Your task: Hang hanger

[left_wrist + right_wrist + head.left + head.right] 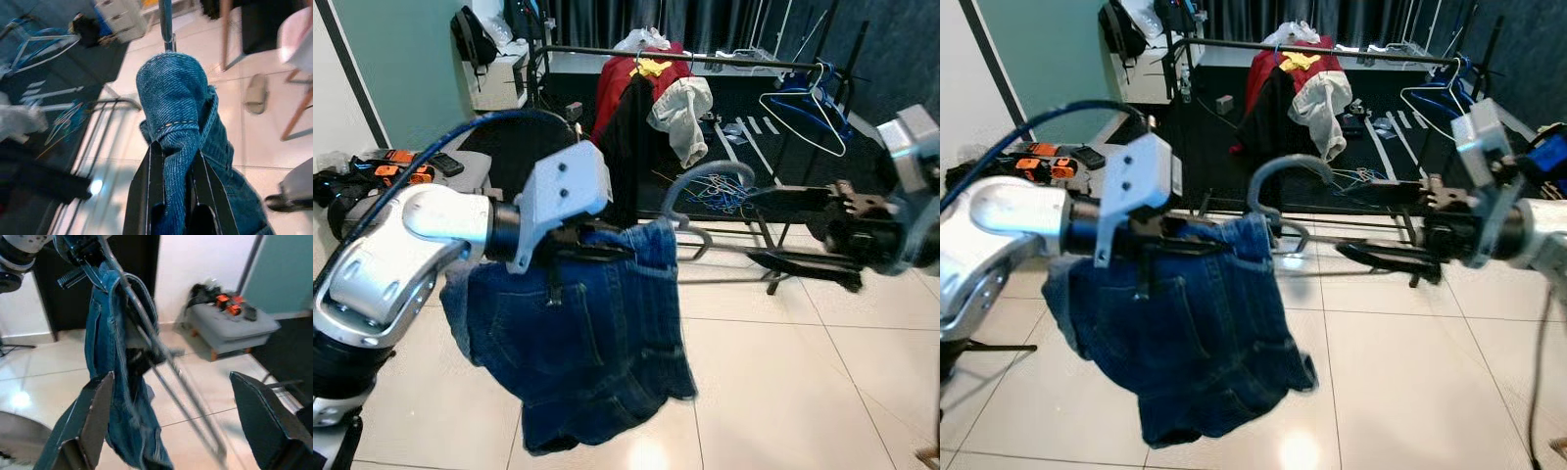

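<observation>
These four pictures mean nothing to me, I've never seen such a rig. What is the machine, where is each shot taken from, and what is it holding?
It is a humanoid robot with two silver arms, each ending in a gripper of two black fingers. The two wide pictures come from its head camera, looking forward and down; the other two come from cameras on its wrists. The left gripper is shut on blue denim jeans that hang on a grey hanger. The right gripper is open, reaching toward the hanger. Ahead stands a clothes rail with a red garment and empty hangers. The floor is pale tile.

Silver arms; blue cable; black fingers.
</observation>
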